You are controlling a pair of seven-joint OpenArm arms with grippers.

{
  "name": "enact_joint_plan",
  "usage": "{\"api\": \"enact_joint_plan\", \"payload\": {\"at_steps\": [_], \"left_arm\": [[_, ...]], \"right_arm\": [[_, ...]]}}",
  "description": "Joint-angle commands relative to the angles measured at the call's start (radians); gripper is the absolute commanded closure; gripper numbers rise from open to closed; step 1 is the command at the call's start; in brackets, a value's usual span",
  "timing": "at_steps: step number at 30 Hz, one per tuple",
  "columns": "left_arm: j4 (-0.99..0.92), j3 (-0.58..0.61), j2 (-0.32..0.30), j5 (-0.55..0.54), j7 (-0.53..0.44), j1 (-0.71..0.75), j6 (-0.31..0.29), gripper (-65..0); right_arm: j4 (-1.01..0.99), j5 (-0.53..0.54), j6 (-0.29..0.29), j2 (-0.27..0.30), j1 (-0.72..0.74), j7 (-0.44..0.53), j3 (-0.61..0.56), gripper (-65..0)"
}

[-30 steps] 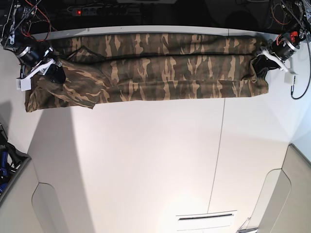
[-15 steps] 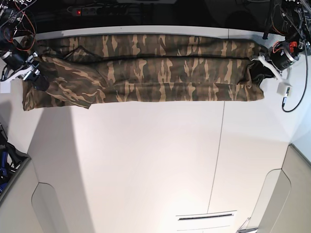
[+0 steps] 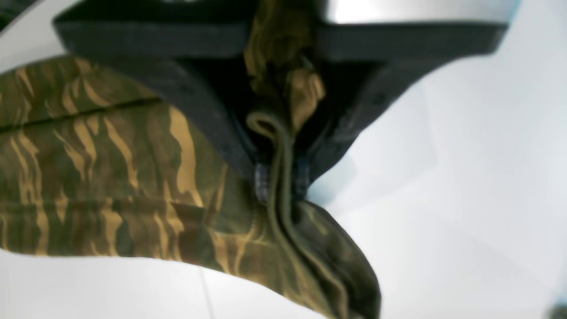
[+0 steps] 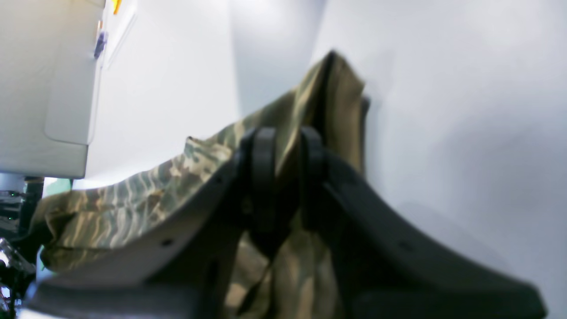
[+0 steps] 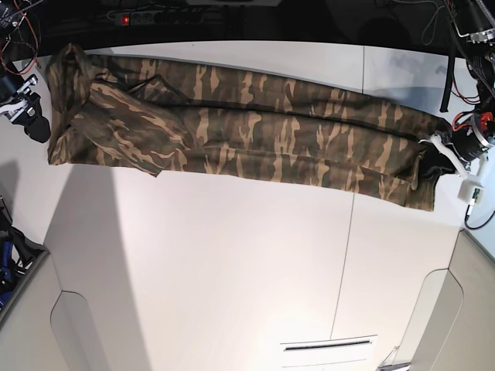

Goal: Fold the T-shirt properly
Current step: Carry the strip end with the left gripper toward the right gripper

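Base view first: the T-shirt is soft camo fabric in brown, tan and olive, pulled into a long narrow band. It runs across the far part of the table from about 10 o'clock down to 3 o'clock. The 10 o'clock end is wider and rumpled, with a sleeve flap folded over it. The rest is a flat strip with lengthwise creases.

Left gripper is at the 3 o'clock end and clamped tight on the shirt. In its wrist view the dark pads pinch a thick olive hem, with cloth bunched up behind them.

Right gripper sits at the 10 o'clock end, at the shirt's edge. In its wrist view camo cloth shows between the two rounded black fingertips. It's blurry, but the gripper is part open and has let go.

Around it: a power strip with a red light sits behind the table at 12 o'clock, and there are cable tangles at the far corners. Grey rounded panels flank the near corners.

The tabletop is smooth, white and glossy, with a thin seam running toward 5 o'clock. The shirt's far edge lies close to the table's back edge at 11 o'clock.
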Motion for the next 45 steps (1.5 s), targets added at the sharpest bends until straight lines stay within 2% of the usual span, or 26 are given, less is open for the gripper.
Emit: {"api": "enact_joint_plan", "payload": {"at_steps": [1,6,9,12,14,20,27,37,39,43,45], "left_arm": [[0.017,-0.008,-0.039,0.005,-0.026,-0.031,-0.001,0.0],[0.017,-0.008,-0.118,0.024,-0.026,-0.094,0.055,0.0],[0.017,-0.008,-0.144,-0.005,-0.018,-0.124,0.103,0.0],[0.019,-0.006,-0.142,-0.081,0.006,-0.127,0.1,0.0],[0.019,0.001,-0.131,-0.114,0.037,-0.128,0.075,0.0],[0.051,0.089,-0.061,-0.16,0.109,-0.125,0.068,0.0],[0.219,0.235,0.039,-0.159,0.126,-0.122,0.068,0.0],[0.249,0.389,0.17,-0.09,0.127,-0.121,0.068,0.0],[0.248,0.417,0.194,-0.072,0.123,-0.116,0.068,0.0],[0.245,0.466,0.233,-0.039,0.085,-0.093,0.068,-0.8],[0.24,0.489,0.241,-0.014,0.053,-0.082,0.068,-14.6]], "right_arm": [[0.017,0.024,0.005,0.017,0.005,0.009,0.006,-10.3],[0.017,0.028,0.005,0.017,0.005,-0.006,0.006,-10.2],[0.017,0.042,0.005,0.017,0.004,-0.022,0.006,-10.2],[0.017,0.043,0.005,0.017,0.004,-0.038,0.006,-10.2],[0.017,0.043,0.005,0.017,0.004,-0.04,0.006,-10.2],[0.017,0.043,0.008,0.017,0.004,-0.049,0.006,-10.2],[0.017,0.042,0.008,0.016,0.004,-0.056,0.006,-10.2],[0.017,0.041,0.015,0.016,0.004,-0.063,0.006,-10.6],[0.017,0.04,0.015,0.013,0.004,-0.07,0.005,-15.9],[0.017,0.031,0.015,-0.011,0.0,-0.084,-0.002,-30.5],[0.017,0.031,0.015,-0.028,-0.002,-0.098,-0.015,-31.9]]}}
